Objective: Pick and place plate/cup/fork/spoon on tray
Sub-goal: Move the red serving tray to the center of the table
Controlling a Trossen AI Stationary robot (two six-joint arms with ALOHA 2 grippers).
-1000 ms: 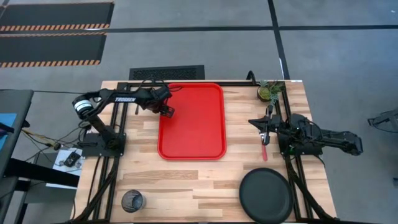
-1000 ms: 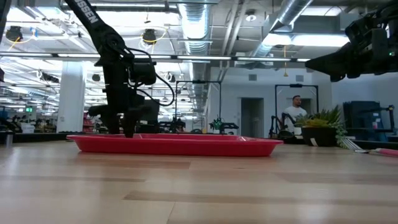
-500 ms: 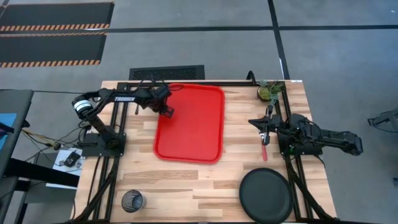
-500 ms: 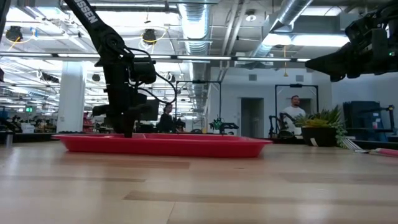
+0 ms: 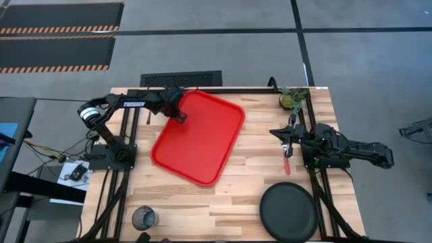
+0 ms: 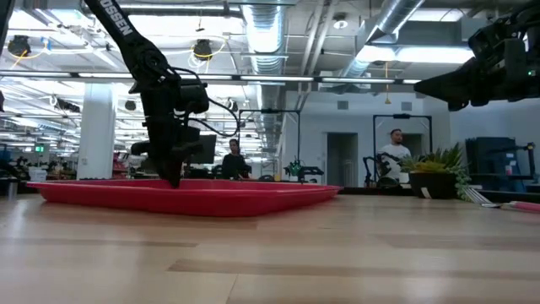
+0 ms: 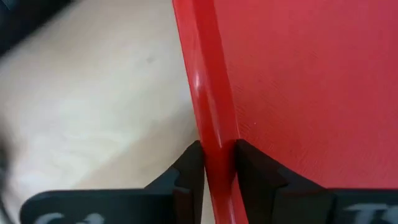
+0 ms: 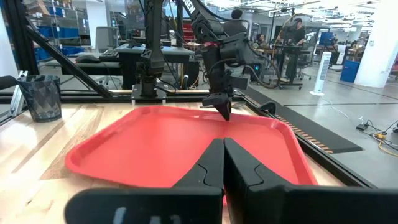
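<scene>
The red tray lies askew on the table, its long axis slanting from far right to near left. My left gripper is shut on the tray's far-left lip, also seen in the low view. My right gripper hovers shut at the table's right, above the fork, which lies flat with its red handle toward the near edge. The black plate rests near the front right. The cup stands at the front left. The spoon's dark handle shows on the wood left of the tray, by my left arm. My left gripper pinches the tray's raised lip on its long left side, near the far corner. One finger is outside the rim and the other inside. The fingers come from above, pointing down, across the lip. The tray's bottom stays on the table.
A small potted plant stands at the far right corner. Black frame rails run along both table sides. People stand in the room beyond the table. Bare wood lies between the tray and the fork.
My left gripper has shut on the tray's left lip and drawn it slightly toward the far edge. The tray has turned clockwise as seen from above: its near end has swung toward the table's left, while the gripped part stayed almost in place.
</scene>
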